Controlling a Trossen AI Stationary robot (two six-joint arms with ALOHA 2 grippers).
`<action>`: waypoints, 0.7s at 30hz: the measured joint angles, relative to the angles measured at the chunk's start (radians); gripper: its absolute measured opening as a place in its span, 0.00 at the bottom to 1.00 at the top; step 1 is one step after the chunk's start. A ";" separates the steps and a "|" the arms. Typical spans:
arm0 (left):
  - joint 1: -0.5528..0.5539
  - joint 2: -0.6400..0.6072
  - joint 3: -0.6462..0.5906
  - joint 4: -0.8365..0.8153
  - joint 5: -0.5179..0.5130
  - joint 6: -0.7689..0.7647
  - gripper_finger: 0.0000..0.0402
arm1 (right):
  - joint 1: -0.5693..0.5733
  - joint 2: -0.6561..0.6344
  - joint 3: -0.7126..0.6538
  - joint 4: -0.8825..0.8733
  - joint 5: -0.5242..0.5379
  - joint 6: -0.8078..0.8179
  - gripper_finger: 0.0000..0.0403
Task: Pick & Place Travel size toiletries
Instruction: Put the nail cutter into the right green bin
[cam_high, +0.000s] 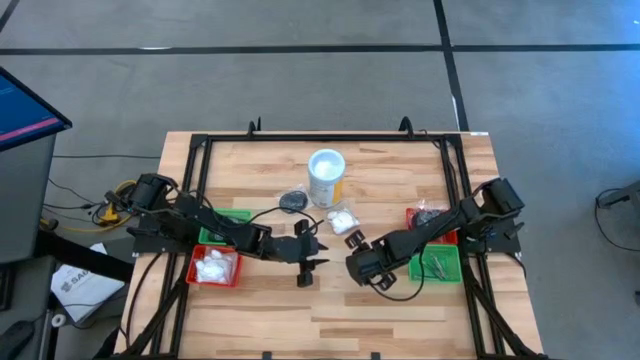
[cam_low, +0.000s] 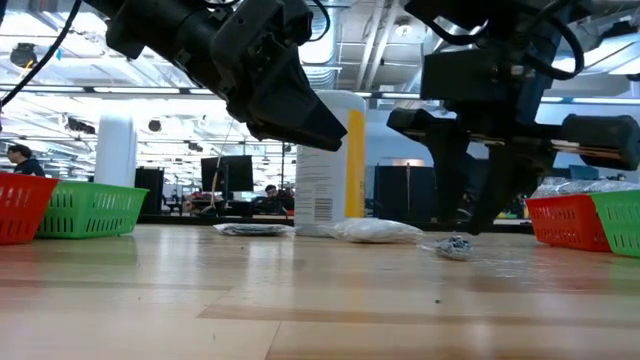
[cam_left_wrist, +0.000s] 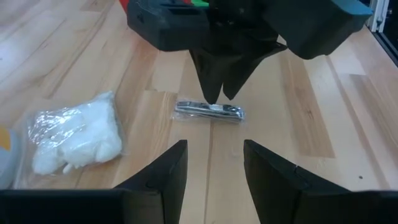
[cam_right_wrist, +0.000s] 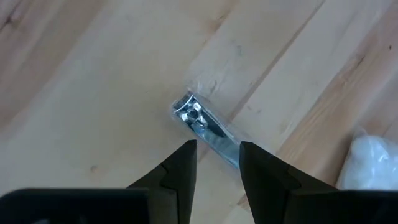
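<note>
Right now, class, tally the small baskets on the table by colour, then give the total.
Red baskets: 2, one on the left side, one on the right.
Green baskets: 2, one on the left, one on the right.
Total: 4

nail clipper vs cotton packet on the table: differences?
The silvery metal nail clipper in clear wrap is thin, long and shiny; the clear plastic packet of white cotton is bulky, soft-looking and matte white. The right end effector hovers directly over the clipper; nothing hovers over the packet. Both lie flat on the wooden table.
</note>
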 joint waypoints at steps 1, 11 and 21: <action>0.000 0.000 0.000 0.000 0.000 0.000 0.37 | 0.000 0.001 0.000 -0.001 0.000 -0.011 0.28; 0.000 0.000 0.000 0.000 -0.001 0.000 0.37 | -0.013 0.000 -0.001 0.040 -0.018 -0.055 0.28; 0.000 0.000 0.000 -0.002 -0.001 0.000 0.37 | -0.013 0.001 -0.003 0.043 -0.044 -0.122 0.28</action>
